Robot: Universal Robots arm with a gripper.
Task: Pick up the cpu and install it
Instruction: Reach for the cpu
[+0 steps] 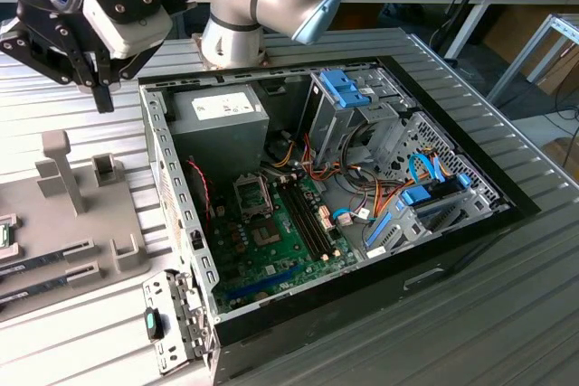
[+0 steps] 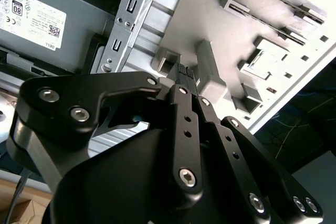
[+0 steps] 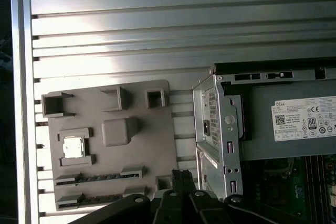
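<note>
First wrist view: the cpu (image 3: 73, 147), a small flat square chip with a dull silver-grey metal top that shines pale where light strikes it, lies flat in a walled square recess of the grey fixture plate (image 3: 139, 153). The plate rests on the ribbed metal counter (image 3: 157, 24), and the chip's thin board edge cannot be made out here. The tool (image 3: 181, 173) hangs above the plate's edge nearest the open computer case (image 3: 218, 129), well apart from the cpu. In both wrist views its two fingers are drawn together with nothing gripped between them. In the exterior view the tool hovers over the counter at the exterior view's left of the case. Inside the case the green motherboard (image 1: 280, 241) and its silver socket frame (image 1: 253, 194) lie exposed beside the grey power supply (image 1: 222, 115).
</note>
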